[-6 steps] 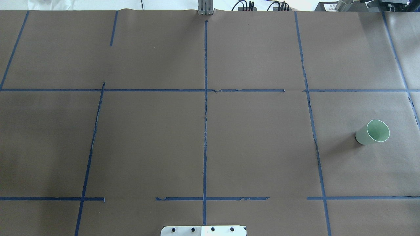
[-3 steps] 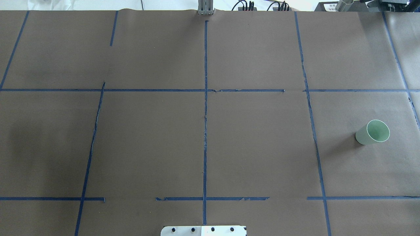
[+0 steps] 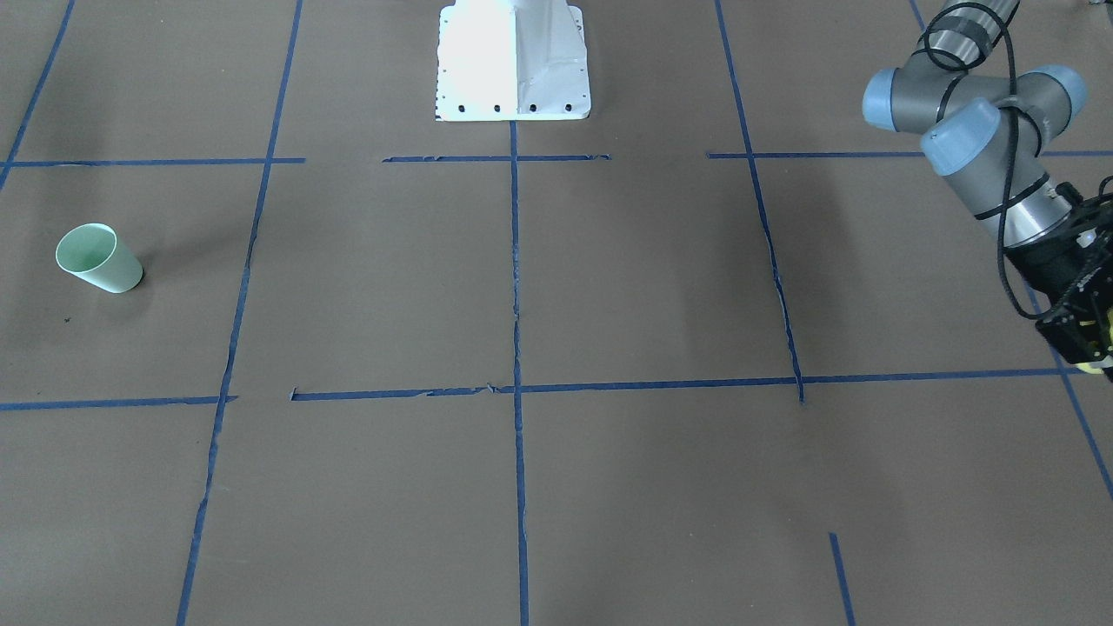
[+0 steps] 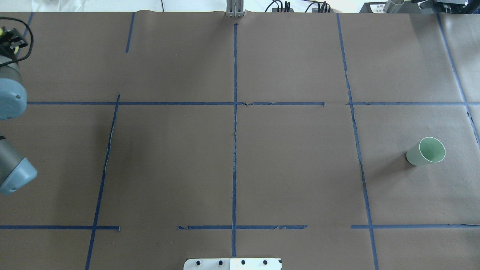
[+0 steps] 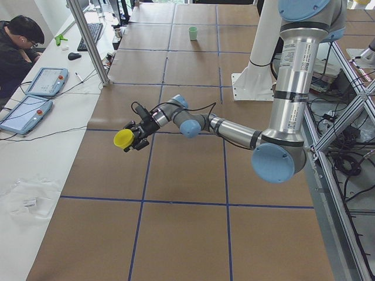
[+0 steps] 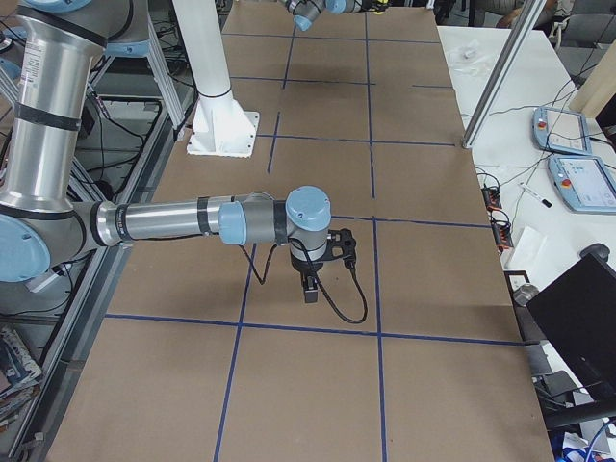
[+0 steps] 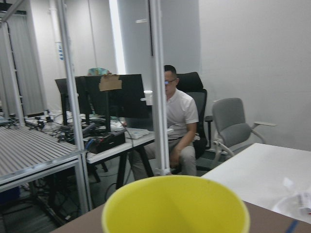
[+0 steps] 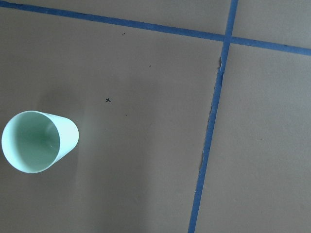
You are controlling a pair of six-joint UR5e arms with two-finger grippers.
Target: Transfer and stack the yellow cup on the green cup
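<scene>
Your yellow cup [image 5: 123, 139] is off the table, carried at the tip of the left gripper [image 5: 133, 139], which is closed on it. In the left side view the cup's round yellow face is turned toward the bench along the table's long edge. The fingers themselves are mostly hidden by the cup and the black gripper body. In the left wrist view the cup's rim fills the 6 o'clock part of the picture. Behind it you see the room and a seated man [image 7: 180, 121] rather than the table.

In the overhead view the left arm [image 4: 11, 101] comes in at the left edge, and its wrist sits near the 10 o'clock corner of the table [image 4: 168, 157], cut off by the frame.

The green cup [image 4: 425, 152] stands upright with its mouth up on the brown paper, between 3 and 4 o'clock from the table's centre. It is alone in its taped square and well apart from the yellow cup, toward the opposite end of the table.

The right gripper [image 6: 310, 292] hangs over the table pointing down. It appears only in the right side view, wide open and holding nothing. Its wrist camera looks straight down: the green cup lies at 8 o'clock in that picture, and a crossing of blue tape [image 8: 226, 39] lies at 1 o'clock.

The robot's white base plate [image 3: 513, 61] sits at 12 o'clock in the front-facing view.
</scene>
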